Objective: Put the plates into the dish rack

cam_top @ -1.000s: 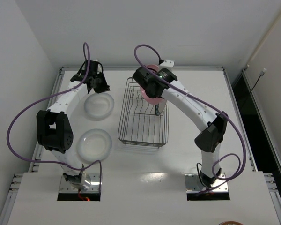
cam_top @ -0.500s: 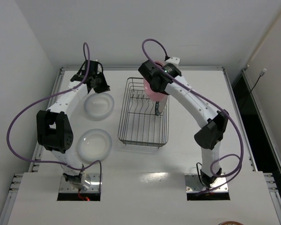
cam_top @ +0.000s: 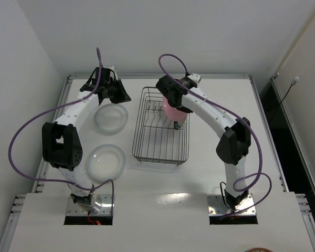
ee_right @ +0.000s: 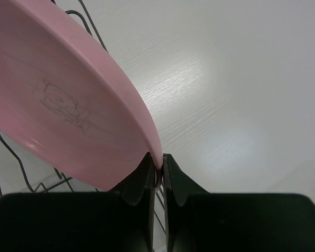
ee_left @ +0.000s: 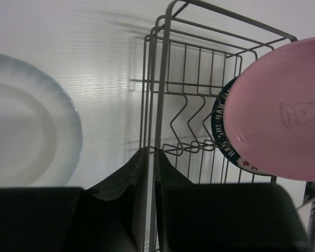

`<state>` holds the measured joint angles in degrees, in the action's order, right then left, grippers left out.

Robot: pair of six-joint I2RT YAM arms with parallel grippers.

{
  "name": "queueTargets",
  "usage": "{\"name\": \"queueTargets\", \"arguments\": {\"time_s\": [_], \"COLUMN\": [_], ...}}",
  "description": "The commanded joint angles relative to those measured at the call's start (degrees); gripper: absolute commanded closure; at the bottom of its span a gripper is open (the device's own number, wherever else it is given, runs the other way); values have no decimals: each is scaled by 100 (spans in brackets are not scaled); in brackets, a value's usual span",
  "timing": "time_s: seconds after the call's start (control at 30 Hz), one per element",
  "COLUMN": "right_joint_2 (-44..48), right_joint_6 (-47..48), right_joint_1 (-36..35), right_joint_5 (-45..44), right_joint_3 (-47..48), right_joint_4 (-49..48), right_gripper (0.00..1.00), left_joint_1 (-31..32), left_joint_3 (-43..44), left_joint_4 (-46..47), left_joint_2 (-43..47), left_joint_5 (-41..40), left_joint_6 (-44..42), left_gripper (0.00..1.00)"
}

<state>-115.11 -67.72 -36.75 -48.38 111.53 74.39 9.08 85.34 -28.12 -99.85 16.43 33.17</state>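
a: how much of the loading can be counted as done?
b: about a quarter, it is judged. the patterned plate (ee_left: 224, 140) is seen standing on edge among the tines at the far end of the dish rack (cam_top: 135, 137).
a: and the pink plate (ee_right: 68, 105)?
b: it is pinched by its rim in the right claw (ee_right: 156, 170), which is closed narrowly on it. it is held tilted at the far end of the rack, just behind and left of the patterned plate. whether its lower edge is seated between tines cannot be told, so it is counted as in hand, not as loaded.
a: what is left?
b: two plates, both lying flat on the bench (cam_top: 199, 178) to the left of the rack: the far translucent plate (cam_top: 111, 117) and the near translucent plate (cam_top: 106, 160). neither is touched.
a: is anything held by the left claw (ee_left: 152, 157)?
b: nothing is seen in it. its fingers are drawn almost together, with only a thin slit between them. it is poised over the far edge of the far translucent plate, beside the rack's far left corner.
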Motion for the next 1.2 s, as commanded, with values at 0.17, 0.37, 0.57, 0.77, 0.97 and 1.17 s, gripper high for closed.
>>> {"name": "queueTargets", "arguments": {"time_s": [0.17, 0.37, 0.57, 0.77, 0.97, 1.17], "right_joint_2": [243, 419, 831, 1034, 982, 982], "right_joint_6": [145, 531, 646, 646, 646, 646], "right_joint_1": [11, -95, -210, -210, -262, -262], "right_joint_5": [-57, 101, 153, 153, 153, 153], "right_joint_3": [377, 1335, 1556, 1504, 1372, 1188], "right_joint_4": [621, 621, 621, 621, 621, 621], "right_gripper": [100, 100, 100, 100, 100, 100], "left_joint_1": [41, 41, 252, 305, 594, 595], "left_joint_3": [62, 185, 387, 440, 615, 615], "left_joint_4": [289, 175, -70, -132, -334, -387], "left_joint_2": [-386, -781, -948, -948, -1124, -1238], "left_joint_5": [932, 1135, 722, 563, 336, 212], "left_joint_6": [-337, -460, -689, -742, -917, -856], "left_gripper": [72, 57, 53, 53, 56, 100]}}
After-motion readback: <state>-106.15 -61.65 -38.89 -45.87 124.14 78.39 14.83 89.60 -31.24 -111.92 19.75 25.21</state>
